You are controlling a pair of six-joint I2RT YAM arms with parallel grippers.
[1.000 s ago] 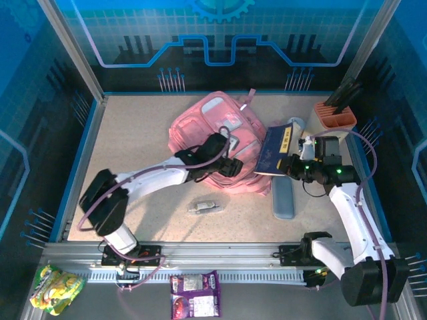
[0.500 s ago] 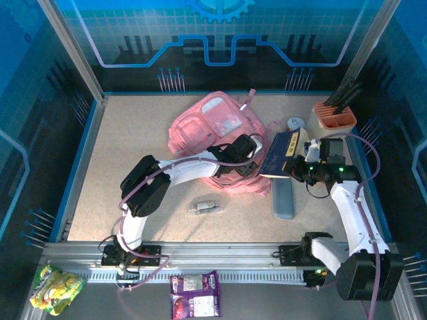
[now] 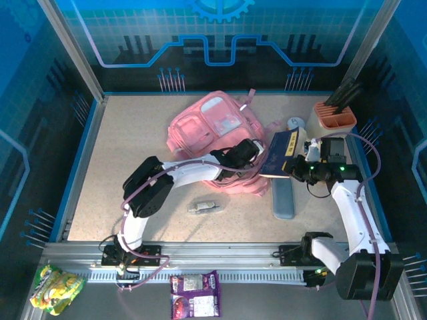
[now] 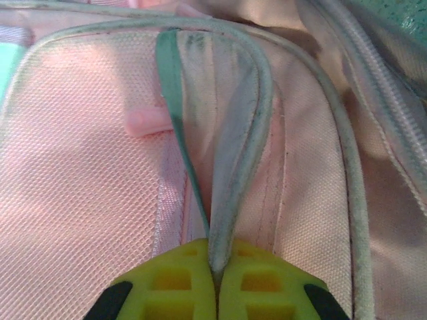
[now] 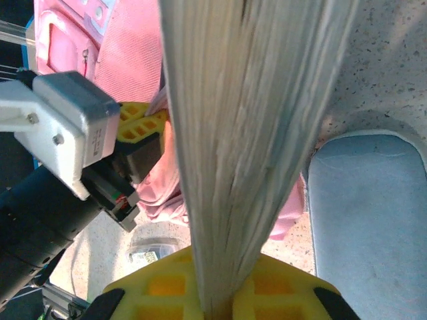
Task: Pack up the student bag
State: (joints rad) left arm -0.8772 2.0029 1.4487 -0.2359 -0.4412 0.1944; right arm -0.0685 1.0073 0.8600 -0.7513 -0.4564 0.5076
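Since the earlier frame the left claw (image 4: 215,270) has clenched and now pinches a grey piped edge (image 4: 250,153) of the student bag (image 3: 207,123), which lies mid-worktop (image 3: 133,153) toward 12 o'clock. At the bag's 3 o'clock, the right claw (image 5: 213,297) grips the blue book (image 3: 279,152) as before. The book's yellow label is unreadable.

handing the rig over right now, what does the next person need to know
Left gripper: shut, pinching a piped edge of the student bag.
Right gripper: shut on a dark blue book, held on edge beside the bag's right side.
Done: bag edge gripped, book in hand.
Left: get the book into the bag. A grey-blue pouch and a small packet lie on the table in front of the bag.
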